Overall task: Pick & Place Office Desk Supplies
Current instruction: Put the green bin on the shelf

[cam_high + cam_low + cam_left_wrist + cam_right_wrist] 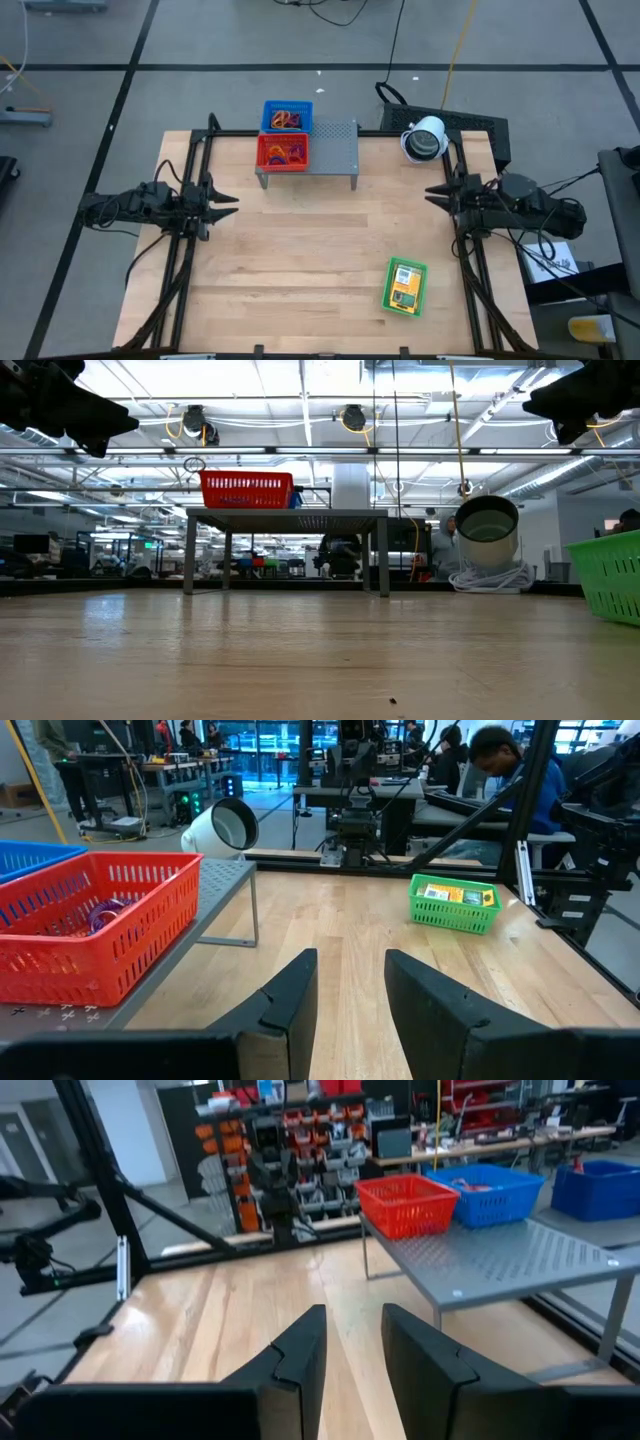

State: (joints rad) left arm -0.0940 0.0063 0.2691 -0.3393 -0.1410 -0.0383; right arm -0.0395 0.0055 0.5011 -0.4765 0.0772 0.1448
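In the high view, the left gripper [226,204] was seen parked at the table's left edge and the right gripper [436,192] at its right edge, both clear of the supplies. The yellow-orange packets [403,297] were found in the green basket [404,287] at the lower right of the frame, its long axis running up and down the picture, well apart from either arm but judged nearer the right one, which would have to reach down-frame and inward. Rubber-band loops [284,153] were seen in the red basket [283,153] on the grey perforated shelf [335,151] at upper centre, with the blue basket [287,116] behind it. In the low view, the red basket [247,489] was shown atop the shelf [286,515], and the green basket [612,574] at the right edge. In the left wrist view, the left gripper's [349,982] jaws were seen parted with nothing between them. In the right wrist view, the right gripper [352,1336] was likewise seen released, holding nothing.
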